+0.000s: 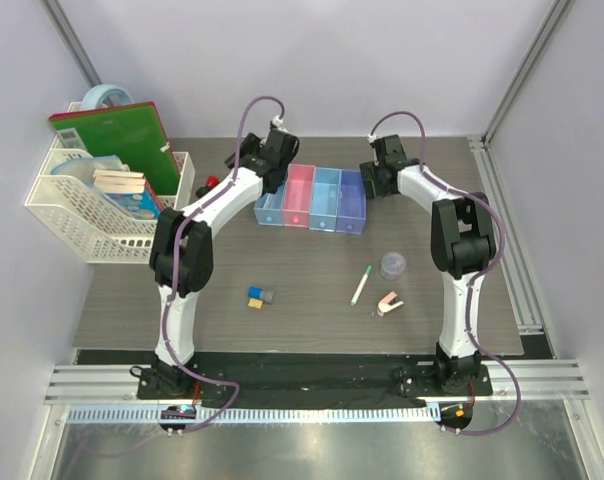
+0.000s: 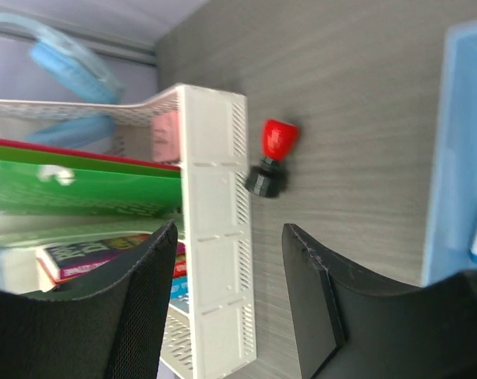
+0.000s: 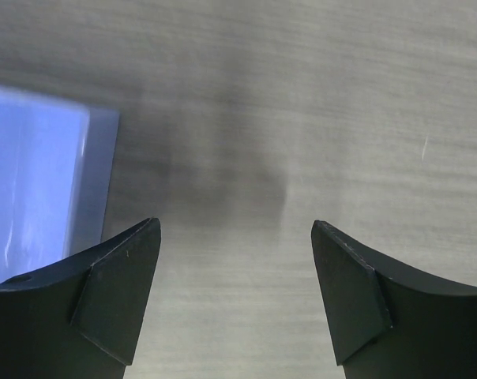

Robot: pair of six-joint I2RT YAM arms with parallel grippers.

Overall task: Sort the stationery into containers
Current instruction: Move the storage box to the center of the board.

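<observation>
Knob [image 2: 272, 158] sits on the bench [image 1: 312, 270] just beside the basket [image 2: 215, 158] wall. Your left end effector [image 2: 227, 237] is part open and empty, short of the knob. Your right end effector [image 3: 234, 229] is wide and empty, beside the bins [image 1: 312, 197]. Risk: on approach a finger may catch the mesh wall and topple the knob or shove the basket. The pen [image 1: 361, 285] and blocks [image 1: 257, 297] lie unsorted.
</observation>
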